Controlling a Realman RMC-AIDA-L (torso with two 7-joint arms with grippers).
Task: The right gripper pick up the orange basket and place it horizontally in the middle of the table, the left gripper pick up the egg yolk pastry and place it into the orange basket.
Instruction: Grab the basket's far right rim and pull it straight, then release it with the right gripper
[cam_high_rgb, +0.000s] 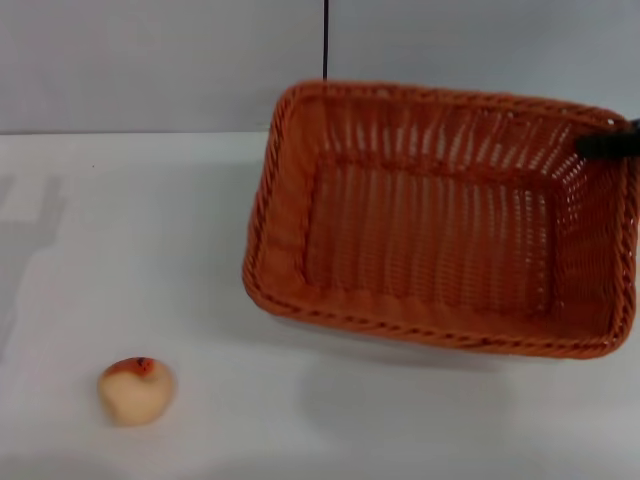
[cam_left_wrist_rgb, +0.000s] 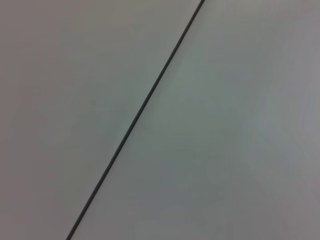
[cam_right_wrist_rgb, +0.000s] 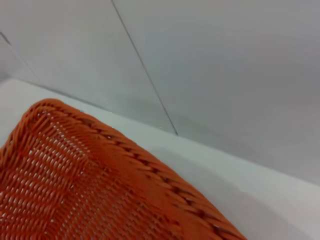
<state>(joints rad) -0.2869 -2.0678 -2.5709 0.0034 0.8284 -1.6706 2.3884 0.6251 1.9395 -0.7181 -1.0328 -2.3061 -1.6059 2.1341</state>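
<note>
The orange basket (cam_high_rgb: 440, 215) fills the right half of the head view, long side across, open side up. It looks raised off the white table (cam_high_rgb: 120, 250), with a soft shadow under its near rim. My right gripper (cam_high_rgb: 608, 143) shows as a black tip at the basket's far right rim, shut on it. In the right wrist view the basket's braided rim (cam_right_wrist_rgb: 150, 165) runs close below the camera. The egg yolk pastry (cam_high_rgb: 136, 390) lies on the table at the near left, well apart from the basket. My left gripper is out of view.
A grey wall (cam_high_rgb: 150, 60) with a thin dark vertical seam (cam_high_rgb: 326, 40) stands behind the table. The left wrist view shows only that wall and seam (cam_left_wrist_rgb: 135, 120). Bare table lies between the pastry and the basket.
</note>
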